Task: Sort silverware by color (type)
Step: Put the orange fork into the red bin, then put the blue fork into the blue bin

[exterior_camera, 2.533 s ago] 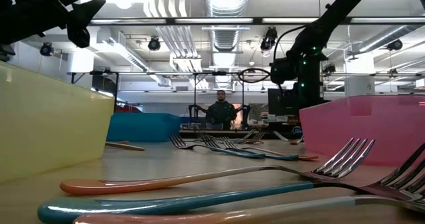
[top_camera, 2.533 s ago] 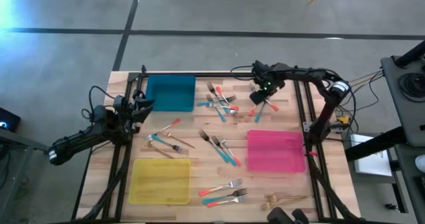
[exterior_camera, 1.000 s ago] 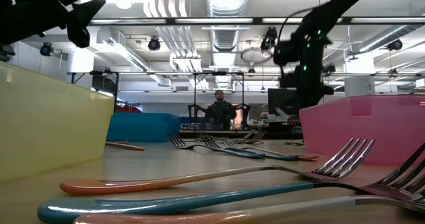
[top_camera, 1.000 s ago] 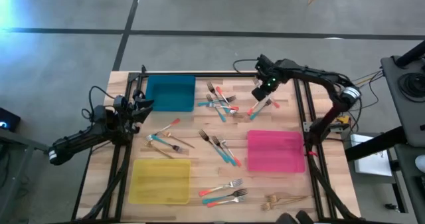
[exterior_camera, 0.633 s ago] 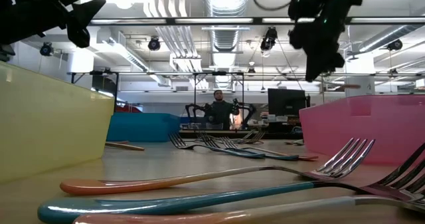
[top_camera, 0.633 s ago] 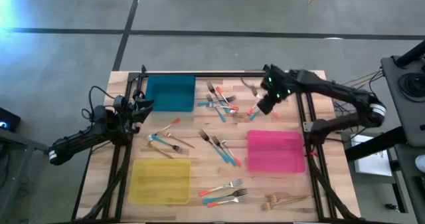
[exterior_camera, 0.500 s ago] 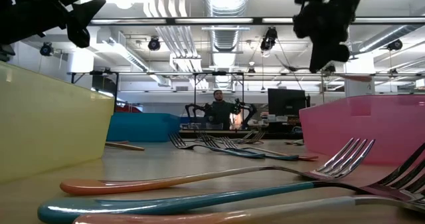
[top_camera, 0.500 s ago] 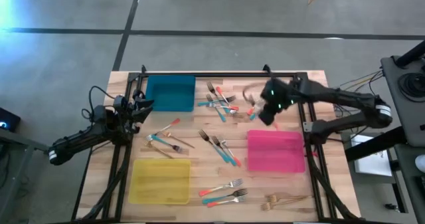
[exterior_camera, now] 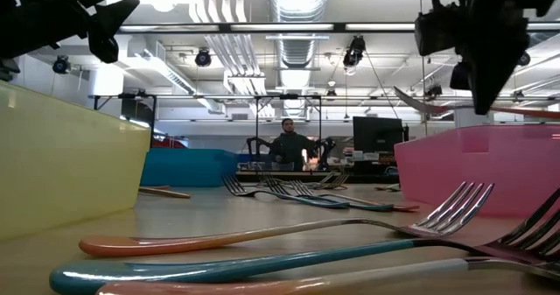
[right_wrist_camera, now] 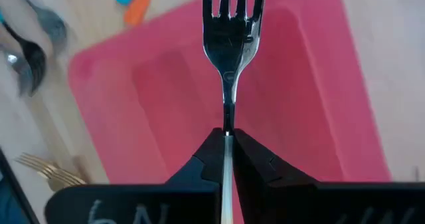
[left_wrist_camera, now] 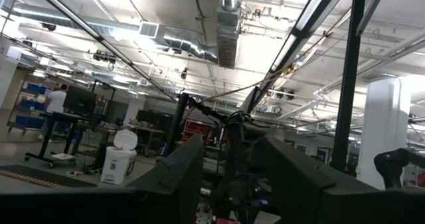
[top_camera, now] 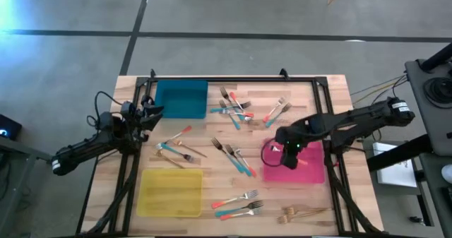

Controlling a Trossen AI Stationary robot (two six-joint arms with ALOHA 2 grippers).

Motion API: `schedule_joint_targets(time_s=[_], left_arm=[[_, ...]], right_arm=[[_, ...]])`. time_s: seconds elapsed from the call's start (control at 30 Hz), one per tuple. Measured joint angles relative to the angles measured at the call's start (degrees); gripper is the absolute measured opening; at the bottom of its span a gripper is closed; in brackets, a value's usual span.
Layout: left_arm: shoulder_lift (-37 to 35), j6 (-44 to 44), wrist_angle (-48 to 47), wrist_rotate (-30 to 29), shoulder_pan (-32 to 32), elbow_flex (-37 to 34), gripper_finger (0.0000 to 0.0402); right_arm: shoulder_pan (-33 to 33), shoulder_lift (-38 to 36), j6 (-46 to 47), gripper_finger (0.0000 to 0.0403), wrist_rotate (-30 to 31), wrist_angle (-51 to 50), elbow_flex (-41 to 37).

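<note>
My right gripper (top_camera: 289, 150) hangs over the left part of the pink tray (top_camera: 311, 173), shut on an orange-handled fork (right_wrist_camera: 231, 24). In the low view the fork (exterior_camera: 429, 101) lies level above the tray's rim. Other forks lie flat on the table: a cluster (top_camera: 233, 108) at the far middle, a pair (top_camera: 278, 111) to its right, some at the left (top_camera: 176, 147), the centre (top_camera: 236, 158) and the near side (top_camera: 240, 205), and gold ones (top_camera: 298, 211) at the near right. My left gripper (top_camera: 152, 111) waits open at the table's left, beside the teal tray (top_camera: 181, 98). My right gripper pinches the fork's thin metal neck (right_wrist_camera: 228, 121), just behind the tines, between its two fingertips (right_wrist_camera: 251, 152). In the low view the fingers point down, across the fork. The fork is lifted clear and level over the pink tray, its orange handle (exterior_camera: 529, 112) sticking out the other side.
A yellow tray (top_camera: 169, 191) stands at the near left. Dark frame rails (top_camera: 319, 107) run along the table's sides and far edge. A person (exterior_camera: 290, 146) sits in the room beyond the table's far edge.
My right gripper has carried the fork from the table's far side toward the near edge and now hangs over the pink tray. It has shut on the fork and lifted it clear of the table.
</note>
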Motion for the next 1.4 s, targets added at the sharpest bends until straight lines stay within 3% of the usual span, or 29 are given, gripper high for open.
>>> schedule_joint_targets(time_s=[0.17, 0.43, 0.6, 0.67, 0.77, 0.83, 0.9, 1.1, 1.23, 1.4], left_arm=[[0.0, 0.0, 0.0, 0.0, 0.0, 0.0, 0.0141], [0.0, 0.0, 0.0, 0.0, 0.0, 0.0, 0.0141], [0.0, 0.0, 0.0, 0.0, 0.0, 0.0, 0.0141], [0.0, 0.0, 0.0, 0.0, 0.0, 0.0, 0.0141], [0.0, 0.0, 0.0, 0.0, 0.0, 0.0, 0.0141], [0.0, 0.0, 0.0, 0.0, 0.0, 0.0, 0.0141], [0.0, 0.0, 0.0, 0.0, 0.0, 0.0, 0.0141], [0.0, 0.0, 0.0, 0.0, 0.0, 0.0, 0.0141], [0.0, 0.0, 0.0, 0.0, 0.0, 0.0, 0.0141], [0.0, 0.0, 0.0, 0.0, 0.0, 0.0, 0.0141]], right_arm=[[0.3, 2.0, 7.0, 0.0036, 0.4, 0.0, -0.2], [0.3, 2.7, 10.6, 0.0096, 0.4, -0.3, 0.2], [-0.8, 2.7, 10.8, 0.0107, 0.7, -0.4, 3.6], [-2.2, 2.7, 10.7, 0.0106, 3.9, -0.4, 5.5], [-5.1, 2.7, 11.9, 0.0100, 15.3, -0.3, 7.8], [-7.8, 2.7, 18.1, 0.0097, 24.3, -0.3, 8.5], [-10.6, 2.7, 24.5, 0.0095, 28.9, -1.2, 8.5], [-20.4, 3.3, 29.5, 0.0103, 27.1, -6.5, 6.1], [-26.3, 3.6, 36.8, 0.0112, 25.4, -5.7, 4.2], [-31.4, 4.0, 37.9, 0.0116, 21.0, -1.2, 3.3]])
